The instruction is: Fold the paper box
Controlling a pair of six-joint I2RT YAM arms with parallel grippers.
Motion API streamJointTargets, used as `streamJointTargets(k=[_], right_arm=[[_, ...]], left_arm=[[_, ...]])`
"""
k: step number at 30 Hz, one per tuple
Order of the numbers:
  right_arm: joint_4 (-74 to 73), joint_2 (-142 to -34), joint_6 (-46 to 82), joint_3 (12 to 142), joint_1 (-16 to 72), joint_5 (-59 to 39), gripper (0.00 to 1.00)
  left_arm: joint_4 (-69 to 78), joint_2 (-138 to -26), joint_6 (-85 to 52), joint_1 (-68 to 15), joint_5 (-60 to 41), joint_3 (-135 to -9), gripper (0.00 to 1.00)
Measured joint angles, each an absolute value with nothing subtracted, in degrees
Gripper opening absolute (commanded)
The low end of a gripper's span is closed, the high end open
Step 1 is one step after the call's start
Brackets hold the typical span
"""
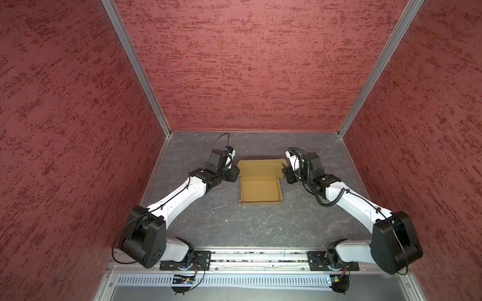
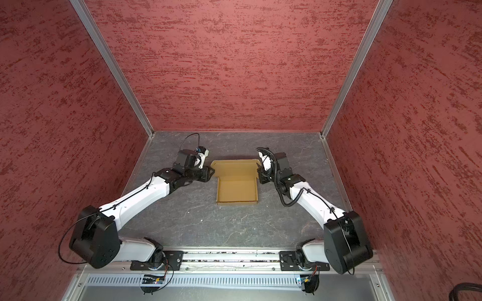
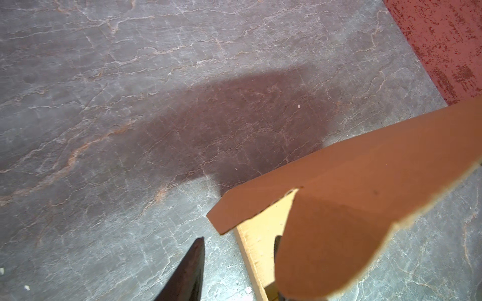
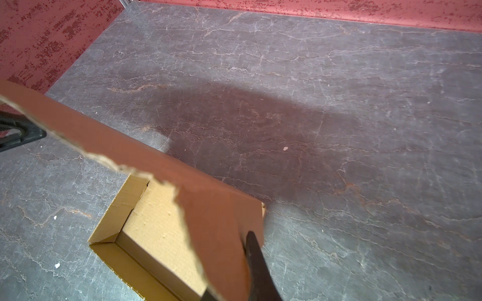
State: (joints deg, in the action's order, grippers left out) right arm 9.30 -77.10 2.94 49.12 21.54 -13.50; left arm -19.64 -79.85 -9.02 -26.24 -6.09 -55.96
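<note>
The paper box [image 1: 260, 191] [image 2: 237, 192] sits mid-table as a shallow tan tray with its lid panel [image 1: 260, 166] raised at the back. My left gripper [image 1: 236, 173] [image 2: 210, 173] is at the lid's left end. In the left wrist view it [image 3: 240, 238] is open, one finger [image 3: 193, 268] over bare table and the other half hidden behind the rounded side flap [image 3: 339, 234]. My right gripper [image 1: 285, 173] [image 2: 259, 173] is at the lid's right end. In the right wrist view it [image 4: 234, 247] is shut on the right side flap [image 4: 221, 221], with one finger [image 4: 257, 263] pressed against the cardboard.
Red textured walls [image 1: 260, 65] close in the grey marbled table [image 1: 234, 221] on three sides. An aluminium rail [image 1: 247, 258] carrying both arm bases runs along the front. The left gripper's tip [image 4: 20, 133] shows past the lid in the right wrist view.
</note>
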Motion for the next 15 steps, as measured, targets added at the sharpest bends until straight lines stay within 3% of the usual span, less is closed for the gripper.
streamJointTargets(k=[9, 15], right_arm=[[9.28, -77.1, 2.55, 49.12, 21.56, -13.52, 0.09], [9.3, -77.1, 2.48, 49.15, 21.56, -13.52, 0.08]], left_arm=[[-19.14, -83.88, -7.62, -26.09, -5.87, -58.0, 0.45], [-17.32, -83.94, -6.76, -26.09, -4.6, -57.98, 0.54]])
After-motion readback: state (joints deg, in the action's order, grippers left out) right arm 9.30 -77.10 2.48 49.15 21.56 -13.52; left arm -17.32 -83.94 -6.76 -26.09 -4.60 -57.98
